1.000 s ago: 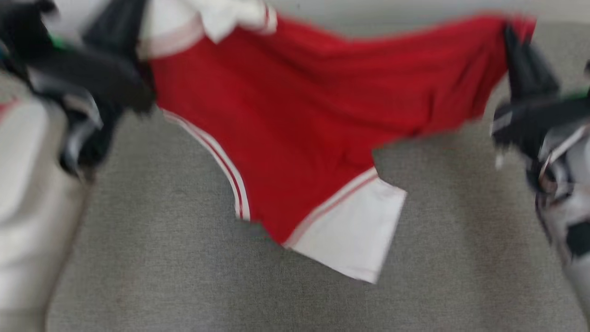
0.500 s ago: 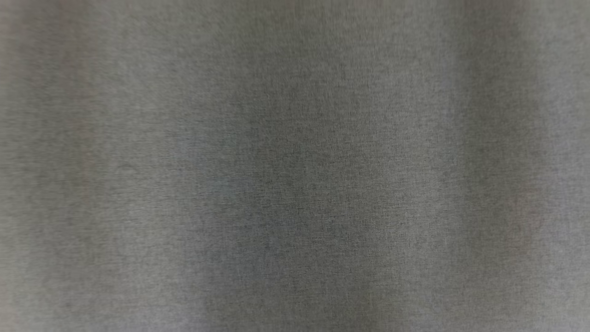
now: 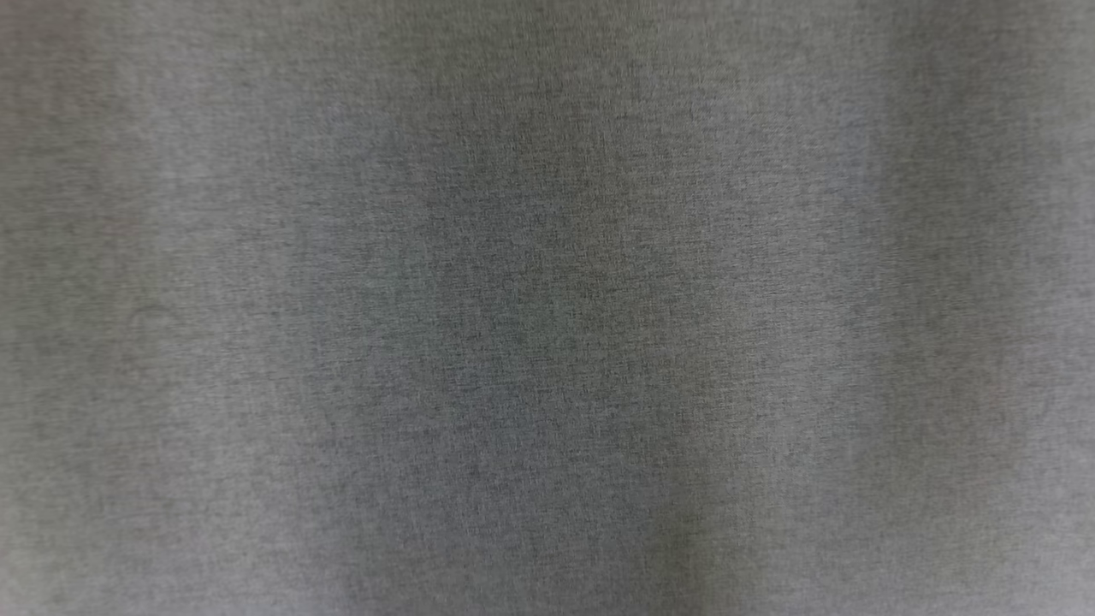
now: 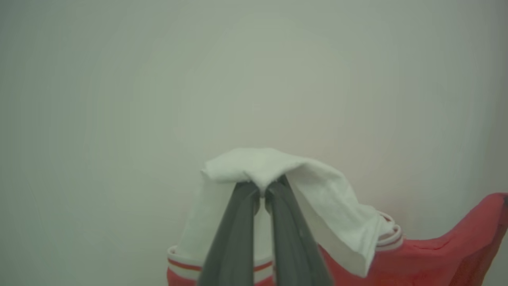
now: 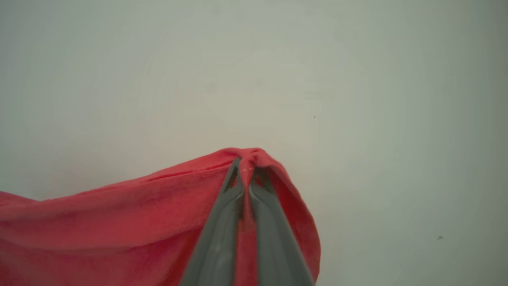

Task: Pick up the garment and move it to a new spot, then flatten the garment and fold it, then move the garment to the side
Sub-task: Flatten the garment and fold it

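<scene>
1. The left gripper (image 4: pixel 262 190) has its jaws closed. Its two dark fingers (image 4: pixel 234 238) nearly touch at the tips, with a fold of the garment (image 4: pixel 325 198) pinched between them.
2. What it grips is a white part of the garment. The white cloth humps over the fingertips and drapes down on both sides of them.
3. Below the white part runs a trim (image 4: pixel 186 266) of red and white stripes. Beyond it the red body of the garment stretches toward the right edge of the left wrist view and rises again there.
4. The right gripper (image 5: pixel 247 169) is likewise closed tight, its fingers (image 5: pixel 218 246) pressed together on a bunched edge of red cloth.
5. From that pinch the garment (image 5: pixel 119 226) spreads left and down in the right wrist view as a slack sheet with shallow creases. A shorter flap hangs to the right of the fingers.
6. Behind the cloth in both wrist views is a plain pale background (image 4: pixel 158 79), out of focus.
7. The garment is thus carried by the two grippers, one on white cloth and one on red.
8. The head view looks on a grey woven surface (image 3: pixel 547 308), blurred, with soft darker bands running from top to bottom.
9. Whether any part of the garment touches that surface cannot be told.
</scene>
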Robot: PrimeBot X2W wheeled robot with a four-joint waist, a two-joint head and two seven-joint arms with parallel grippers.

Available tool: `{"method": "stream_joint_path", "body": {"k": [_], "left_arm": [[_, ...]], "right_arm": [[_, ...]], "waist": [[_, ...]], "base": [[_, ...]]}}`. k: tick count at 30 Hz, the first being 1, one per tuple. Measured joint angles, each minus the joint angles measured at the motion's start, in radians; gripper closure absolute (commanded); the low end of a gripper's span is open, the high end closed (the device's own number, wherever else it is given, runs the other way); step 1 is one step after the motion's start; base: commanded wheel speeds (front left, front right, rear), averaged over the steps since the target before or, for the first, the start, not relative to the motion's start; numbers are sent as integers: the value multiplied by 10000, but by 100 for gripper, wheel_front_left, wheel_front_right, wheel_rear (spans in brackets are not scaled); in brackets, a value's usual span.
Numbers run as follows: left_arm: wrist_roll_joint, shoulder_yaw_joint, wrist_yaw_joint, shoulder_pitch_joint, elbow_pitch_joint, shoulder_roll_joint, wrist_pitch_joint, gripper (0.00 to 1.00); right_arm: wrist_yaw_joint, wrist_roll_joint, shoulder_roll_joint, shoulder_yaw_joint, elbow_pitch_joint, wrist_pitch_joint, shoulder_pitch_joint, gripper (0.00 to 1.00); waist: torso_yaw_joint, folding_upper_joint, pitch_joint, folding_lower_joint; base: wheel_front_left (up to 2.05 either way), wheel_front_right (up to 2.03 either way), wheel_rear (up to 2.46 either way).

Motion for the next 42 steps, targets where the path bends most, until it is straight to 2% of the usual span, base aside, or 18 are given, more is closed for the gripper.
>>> {"method": "stream_joint_path", "body": {"k": [8,18,23,26,29,32,34,37,42], "left_arm": [[-435,-518,0,-100,67,-21,-226,100],[-1032,-894,-2,-96,19,171,-629,100],[-1356,-1269,-2,489,-608,382,-1106,100],[-1578,-1705,-2,1345,-1344,771,-1361,100],[-1812,-2115,-2,2671,-2316,1354,-1505,100],[-2299,-2123,-2,4491,-3369,1793,-1701,100],[-2489,-2033,25,5826,-4194,1967,-1806,100],[-2635,-1835,589,7934,-5741,2330,-1896,100],[-2987,-1129,2042,11748,-8661,2978,-1942,100]], "right_arm": [[0,159,-54,571,594,-320,-267,100],[0,508,-8,1012,924,-577,-478,100],[0,780,-27,1319,865,-763,-336,100],[-2,1252,-6,1584,351,-976,408,100],[0,2080,-42,1824,-424,-1183,1799,100],[0,2859,-424,2134,-1375,-1260,3498,100],[0,3354,-897,2286,-2105,-1313,4669,100],[-2,4163,-1605,2343,-3175,-1342,6502,100],[0,4907,-2211,2602,-4909,-1467,9593,100]], "waist": [[-31,0,502,0],[80,-2,491,-2],[197,-1,426,-2],[248,-2,306,-2],[239,-2,101,-2],[219,-2,-204,-2],[219,-2,-455,-3],[239,-3,-883,-3],[204,-3,-1601,-4]], "base": [[0,0,0],[0,0,0],[0,0,0],[0,0,0],[0,0,0],[0,0,0],[0,0,0],[0,0,0],[0,0,0]]}}
